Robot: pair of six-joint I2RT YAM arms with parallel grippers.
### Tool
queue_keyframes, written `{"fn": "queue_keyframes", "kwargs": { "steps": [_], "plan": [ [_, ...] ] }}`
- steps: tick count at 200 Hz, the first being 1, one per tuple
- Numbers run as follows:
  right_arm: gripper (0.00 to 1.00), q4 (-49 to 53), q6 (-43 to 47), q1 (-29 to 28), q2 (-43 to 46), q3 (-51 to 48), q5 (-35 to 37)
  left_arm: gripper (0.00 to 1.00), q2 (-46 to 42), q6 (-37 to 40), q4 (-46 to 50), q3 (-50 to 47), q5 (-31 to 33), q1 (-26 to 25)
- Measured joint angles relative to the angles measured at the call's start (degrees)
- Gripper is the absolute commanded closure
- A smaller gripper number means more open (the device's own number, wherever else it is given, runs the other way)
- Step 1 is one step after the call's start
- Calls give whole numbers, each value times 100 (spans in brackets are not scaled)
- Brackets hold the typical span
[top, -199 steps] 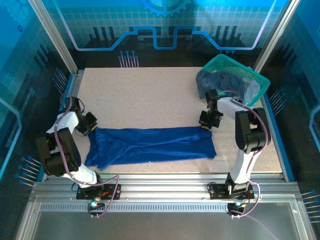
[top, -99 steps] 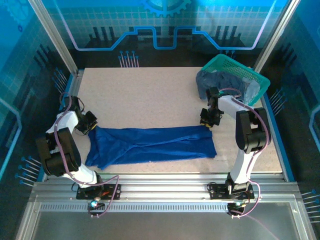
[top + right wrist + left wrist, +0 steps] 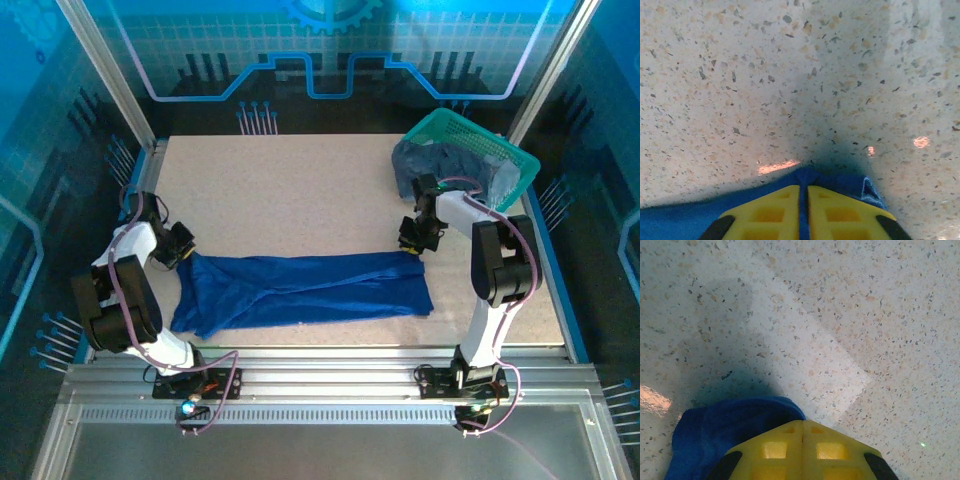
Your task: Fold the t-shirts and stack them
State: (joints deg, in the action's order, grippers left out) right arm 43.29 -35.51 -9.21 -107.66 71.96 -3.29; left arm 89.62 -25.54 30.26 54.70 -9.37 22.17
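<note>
Speckled beige table (image 3: 290,190) inside a blue-lit enclosure, seen from above. A royal blue t-shirt (image 3: 305,290) lies across its near half, stretched into a long band from 8 o'clock to 4 o'clock, with loose creases toward its left end.

The left gripper (image 3: 180,250) sits at the band's far left corner, around 9 o'clock. Its wrist view shows yellow fingers (image 3: 775,450) pressed together with blue cloth bulging out beside them, so it appears clamped on the shirt's edge. The right gripper (image 3: 412,245) sits at the far right corner, around 3 o'clock, closed with blue cloth caught between its fingers.

At 1 o'clock a teal basket (image 3: 440,122) holds a heap of duller grey-blue t-shirts (image 3: 430,165).

This looks like the lengthwise fold of the first shirt, with both far corners held. The next move likely calls for pulling both corners a little toward 12 o'clock. They would then be released.
</note>
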Motion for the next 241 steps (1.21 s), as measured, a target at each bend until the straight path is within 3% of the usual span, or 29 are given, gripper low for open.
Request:
{"fn": "queue_keyframes", "kwargs": {
  "steps": [32, 144, 241],
  "plan": [
    [100, 15, -15, 0, 0, 0, 7, 100, 0, 0, 0, 0, -13, 0],
    [100, 81, -9, 291, 133, 15, 496, 100, 44, 0, 92, 260, 127, 2],
    [100, 83, -146, 673, 245, 188, 352, 100, 295, 0, 118, 415, 313, 61]
  ]
}}
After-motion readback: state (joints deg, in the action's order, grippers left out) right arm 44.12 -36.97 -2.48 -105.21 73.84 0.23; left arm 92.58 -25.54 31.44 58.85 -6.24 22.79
